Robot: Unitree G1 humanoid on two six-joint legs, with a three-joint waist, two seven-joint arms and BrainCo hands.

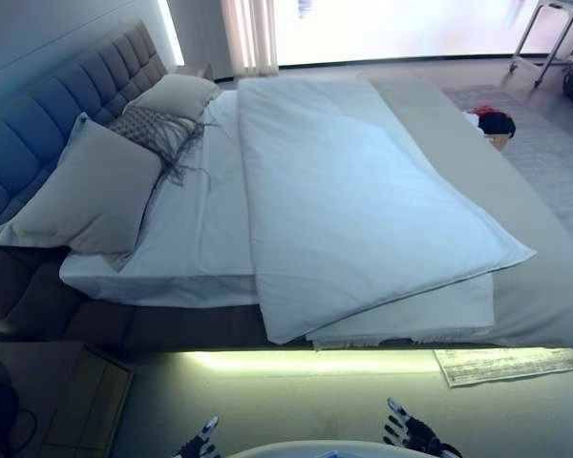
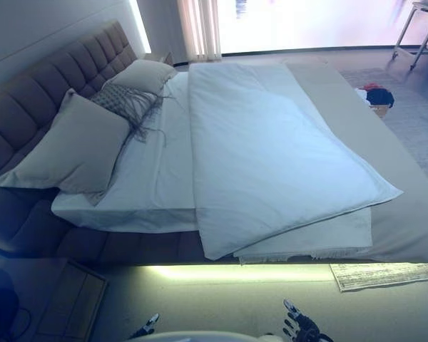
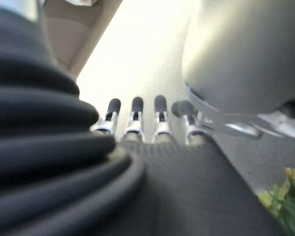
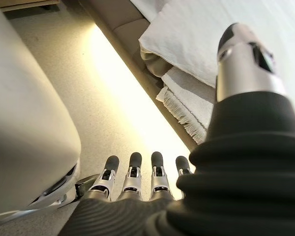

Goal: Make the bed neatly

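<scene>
Hands [image 1: 415,434] low — duvet [image 1: 363,200] askew

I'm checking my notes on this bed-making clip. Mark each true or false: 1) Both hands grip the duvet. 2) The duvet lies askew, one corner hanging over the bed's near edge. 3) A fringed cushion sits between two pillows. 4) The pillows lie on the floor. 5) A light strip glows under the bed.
1) False: the left hand and right hand hang low above the floor, fingers straight, holding nothing.
2) True: the duvet lies askew.
3) True: the fringed cushion sits between the pillows.
4) False: they rest by the headboard.
5) True: the light strip glows.
</scene>
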